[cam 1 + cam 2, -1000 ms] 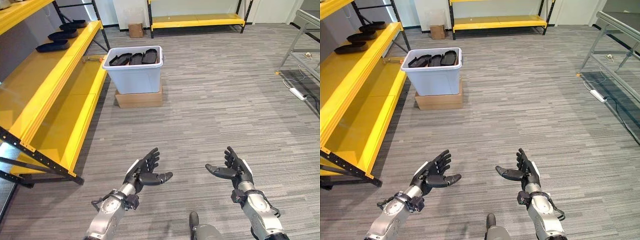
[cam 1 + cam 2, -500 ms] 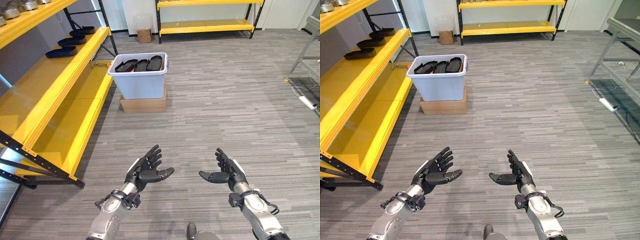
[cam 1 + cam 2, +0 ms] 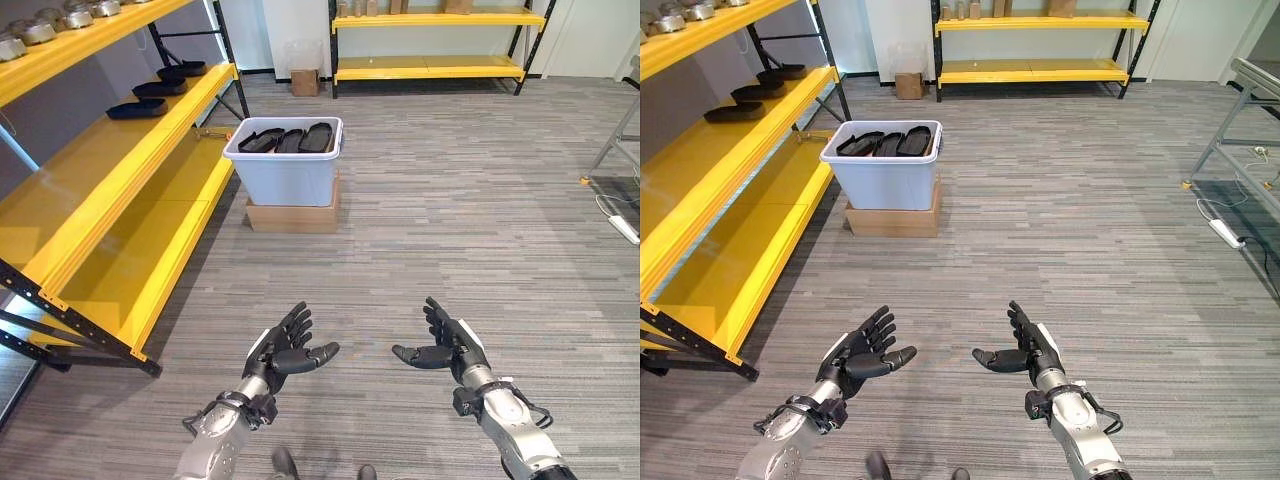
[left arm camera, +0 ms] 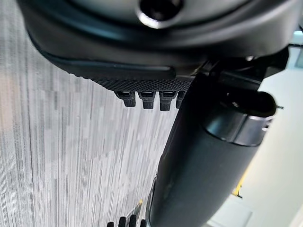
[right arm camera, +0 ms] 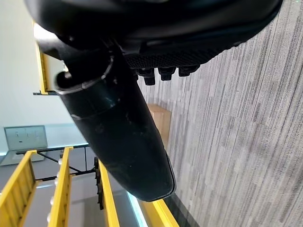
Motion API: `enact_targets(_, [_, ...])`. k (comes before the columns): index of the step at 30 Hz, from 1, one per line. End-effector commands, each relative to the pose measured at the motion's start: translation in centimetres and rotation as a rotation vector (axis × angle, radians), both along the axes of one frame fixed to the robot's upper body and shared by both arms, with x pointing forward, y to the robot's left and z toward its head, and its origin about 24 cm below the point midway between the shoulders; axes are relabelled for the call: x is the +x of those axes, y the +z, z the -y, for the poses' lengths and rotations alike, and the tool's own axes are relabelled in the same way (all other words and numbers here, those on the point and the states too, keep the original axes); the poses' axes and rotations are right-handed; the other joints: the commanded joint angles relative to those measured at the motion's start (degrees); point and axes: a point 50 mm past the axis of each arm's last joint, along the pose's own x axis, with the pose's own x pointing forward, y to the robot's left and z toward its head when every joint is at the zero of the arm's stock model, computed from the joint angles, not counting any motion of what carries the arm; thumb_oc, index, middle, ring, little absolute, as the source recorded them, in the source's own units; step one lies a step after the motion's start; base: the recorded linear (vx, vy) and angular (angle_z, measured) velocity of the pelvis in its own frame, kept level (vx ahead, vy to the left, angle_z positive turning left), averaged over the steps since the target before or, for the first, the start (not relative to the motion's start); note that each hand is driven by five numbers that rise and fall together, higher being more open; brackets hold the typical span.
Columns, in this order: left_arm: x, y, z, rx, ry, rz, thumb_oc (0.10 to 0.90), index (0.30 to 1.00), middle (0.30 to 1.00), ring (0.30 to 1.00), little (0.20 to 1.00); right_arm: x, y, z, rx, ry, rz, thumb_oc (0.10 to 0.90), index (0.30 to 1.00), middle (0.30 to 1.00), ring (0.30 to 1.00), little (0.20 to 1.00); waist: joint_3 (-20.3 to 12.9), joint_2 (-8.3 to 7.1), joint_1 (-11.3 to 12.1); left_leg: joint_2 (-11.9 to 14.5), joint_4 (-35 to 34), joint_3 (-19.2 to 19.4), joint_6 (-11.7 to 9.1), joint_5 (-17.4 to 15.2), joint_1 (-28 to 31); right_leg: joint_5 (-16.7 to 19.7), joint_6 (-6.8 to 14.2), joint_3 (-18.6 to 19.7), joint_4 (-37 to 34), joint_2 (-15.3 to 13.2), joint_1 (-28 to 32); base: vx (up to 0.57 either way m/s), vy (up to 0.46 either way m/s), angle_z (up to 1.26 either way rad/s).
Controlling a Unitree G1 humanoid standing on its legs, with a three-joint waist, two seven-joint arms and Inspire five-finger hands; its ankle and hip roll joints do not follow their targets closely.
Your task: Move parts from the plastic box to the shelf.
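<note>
Both dark hands, left (image 3: 285, 349) and right (image 3: 447, 346), are held out palm to palm above the grey striped carpet (image 3: 450, 210), fingers spread and nothing grasped. Well ahead, black flat parts (image 3: 291, 139) are kept in a pale plastic box (image 3: 287, 175) on a cardboard carton (image 3: 290, 217), beside the yellow shelf (image 3: 100, 200)

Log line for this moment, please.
left hand: open, empty | right hand: open, empty | parts: in plastic box | shelf: left
</note>
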Motion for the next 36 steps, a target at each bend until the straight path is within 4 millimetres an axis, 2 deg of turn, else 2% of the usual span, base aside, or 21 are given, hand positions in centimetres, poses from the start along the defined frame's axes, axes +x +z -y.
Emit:
enact_targets(1, [2.2,4.7,-0.7,-0.069,-0.001,0.262,0.9,1.0,1.0,1.0,1.0,2.7,5.1,-0.5,0.099,0.039,0.243,0.9,1.0,1.0,1.0,1.0,0.38,0.5,0.43,2.1,0.66,-1.09,1.47,2.59,1.71,-6.81,6.19,-0.92,5.1,-6.28,2.49,0.14,0.169,-0.42])
enact_targets(2, [2.1,4.6,-0.6,-0.063,-0.002,0.263,0.9,1.0,1.0,1.0,1.0,2.8,5.2,-0.7,0.109,0.056,0.243,0.9,1.0,1.0,1.0,1.0,0.45,1.24,0.42,2.6,0.51,-1.76,1.4,2.13,2.58,-8.33,6.2,-0.78,7.66,-6.22,1.94,0.15,0.164,-0.5])
enact_targets(5, [2.0,4.5,-0.6,-0.067,-0.006,0.258,0.9,1.0,1.0,1.0,1.0,2.9,5.3,-1.1,0.126,0.065,0.252,0.9,1.0,1.0,1.0,1.0,0.6,2.06,0.51,2.3,0.8,-2.68,1.57,1.21,4.14,-10.27,6.2,-0.48,11.14,-6.2,1.41,0.17,0.147,-0.54])
enact_targets(10, [2.5,4.2,-0.5,-0.044,0.002,0.239,0.9,1.0,1.0,1.0,1.0,3.1,5.1,-1.7,0.166,0.067,0.232,0.9,1.0,1.0,1.0,1.0,-0.08,2.57,0.51,-0.75,4.7,-2.09,2.48,-0.32,6.16,-11.22,6.09,-0.79,12.79,-6.9,2.55,0.27,0.175,-0.02])
enact_targets(14, [2.8,4.6,-0.7,-0.002,-0.005,0.253,0.9,1.0,1.0,1.0,1.0,3.0,5.5,-2.2,0.202,0.066,0.252,0.9,1.0,1.0,1.0,1.0,-1.01,2.06,1.2,-4.38,5.61,-2.46,3.91,-1.91,5.9,-10.89,7.1,-0.65,11.14,-7.62,4.34,0.24,0.133,0.08])
enact_targets(18, [3.0,5.3,-1.3,0.068,0.018,0.294,0.9,1.0,1.0,1.0,1.0,3.0,5.7,-2.8,0.204,0.064,0.261,0.9,1.0,1.0,1.0,1.0,-1.53,1.5,2.2,-6.72,5.59,-2.3,5.15,-3.11,5.03,-9.92,8.21,-0.64,9.11,-8.64,5.21,0.17,0.079,0.03])
enact_targets(24, [3.2,6.8,-1.7,0.021,0.062,0.369,0.9,1.0,1.0,1.0,1.0,3.0,5.9,-3.0,0.161,0.109,0.272,0.9,1.0,1.0,1.0,1.0,-1.47,1.03,3.34,-7.22,7.95,-2.08,5.69,-3.62,1.97,-9.9,8.45,-0.73,7.31,-9.25,6.43,0.1,0.054,-0.12])
enact_targets(29, [3.8,7.6,-1.8,0.031,0.066,0.405,0.9,1.0,1.0,1.0,1.0,4.1,7.0,-3.2,0.139,0.099,0.33,0.9,1.0,1.0,1.0,1.0,-2.16,0.09,4.78,-7.85,8.59,-1.96,6.39,-4.22,1.06,-10.11,9.25,-1.14,6.26,-9.79,8.03,0.11,0.067,-0.09])
enact_targets(33, [4.4,7.8,-1.4,0.053,0.028,0.41,0.9,1.0,1.0,1.0,1.0,4.5,7.6,-2.9,0.123,0.053,0.361,0.9,1.0,1.0,1.0,1.0,-3.07,-0.3,4.96,-9.6,7.82,-2.07,7.82,-5.14,1.69,-10.97,10.05,-1.01,9.15,-10.22,7.73,0.1,0.145,-0.02])
enact_targets(36, [4.6,7.7,-1.3,0.065,0.007,0.411,0.9,1.0,1.0,1.0,1.0,4.6,7.8,-2.6,0.07,0.04,0.383,0.9,1.0,1.0,1.0,1.0,-3.34,-0.3,4.4,-11.4,6.45,-2.02,9.1,-5.91,3.44,-9.11,11.01,-0.4,14.13,-10.66,5.96,0.07,0.147,-0.02])
